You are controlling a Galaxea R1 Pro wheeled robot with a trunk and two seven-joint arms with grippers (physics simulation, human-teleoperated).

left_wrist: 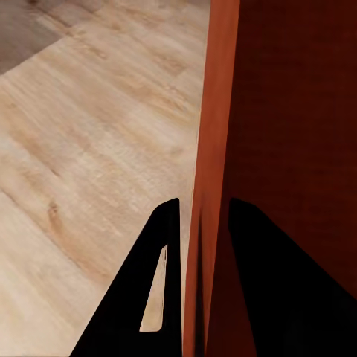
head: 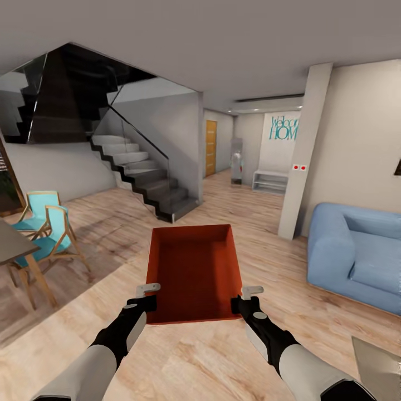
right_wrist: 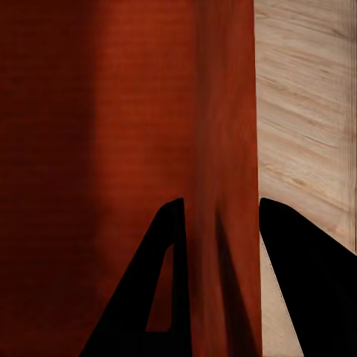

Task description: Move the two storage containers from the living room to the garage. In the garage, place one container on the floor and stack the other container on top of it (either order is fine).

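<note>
Both arms reach out low in front of the robot, black forearms angled inward, and between them hangs one storage container [head: 195, 273], an orange-red open bin held up above the light wood-plank floor [head: 184, 362] of the living room. At the bin's near left corner the left gripper [head: 147, 295] is clamped on the left wall; the left wrist view has that thin orange wall [left_wrist: 210, 178] running straight between the two dark fingers [left_wrist: 160, 297], one inside the bin and one outside. On the opposite side the right gripper [head: 249, 297] pinches the right wall [right_wrist: 227, 149] the same way (dark shapes flanking the wall on both sides). Beyond the jaws, past the bin's far edge, stands a dark staircase [head: 147, 186]. Outboard of the right gripper sits a blue sofa [head: 356, 256]; outboard of the left one, turquoise chairs [head: 47, 225] with wooden frames.
</note>
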